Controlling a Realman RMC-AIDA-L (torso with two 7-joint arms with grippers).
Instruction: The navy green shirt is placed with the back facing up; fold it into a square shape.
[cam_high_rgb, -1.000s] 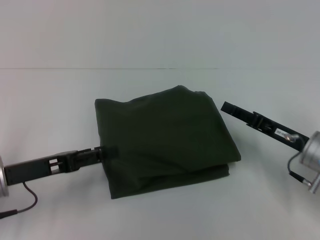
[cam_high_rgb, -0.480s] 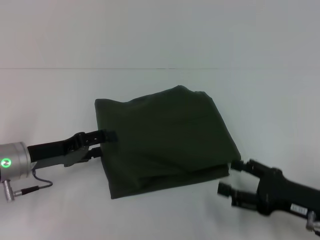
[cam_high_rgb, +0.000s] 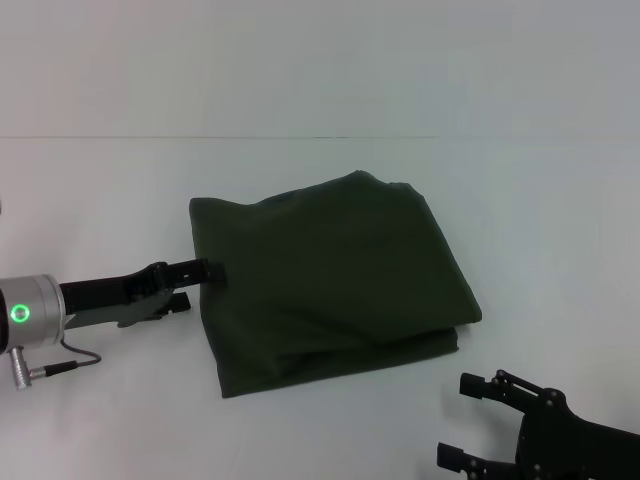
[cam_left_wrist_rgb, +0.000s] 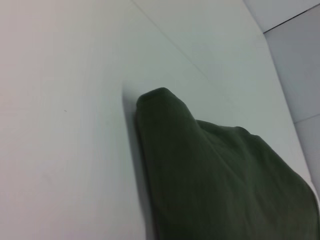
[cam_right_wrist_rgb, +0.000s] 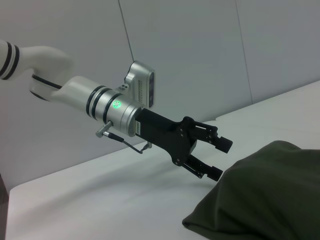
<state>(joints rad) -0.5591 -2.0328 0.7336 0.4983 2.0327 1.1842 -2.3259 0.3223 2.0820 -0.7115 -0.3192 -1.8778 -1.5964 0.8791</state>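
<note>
Navy green shirt (cam_high_rgb: 325, 280), a plain dark olive short-sleeved T-shirt of soft matte fabric, is seen lying folded into a rough, slightly skewed square in the middle of the flat white table (cam_high_rgb: 110, 190). Several stacked layers are visible along its near edge, and the far edge is slightly bunched up.

Left gripper (cam_high_rgb: 198, 278), black with a silver wrist showing a green light, is positioned at the shirt's left edge, low over the table. Its fingers are parted, as confirmed in the right wrist view (cam_right_wrist_rgb: 218, 159), and nothing is gripped between them; the tips are just beside the fabric edge, and contact cannot be confirmed. In the left wrist view only the shirt's corner (cam_left_wrist_rgb: 220, 175) on the table is shown.

Right gripper (cam_high_rgb: 470, 420), black, is located near the bottom right of the head view, off the shirt's near right corner and apart from it. Its fingers are spread, nothing held.
</note>
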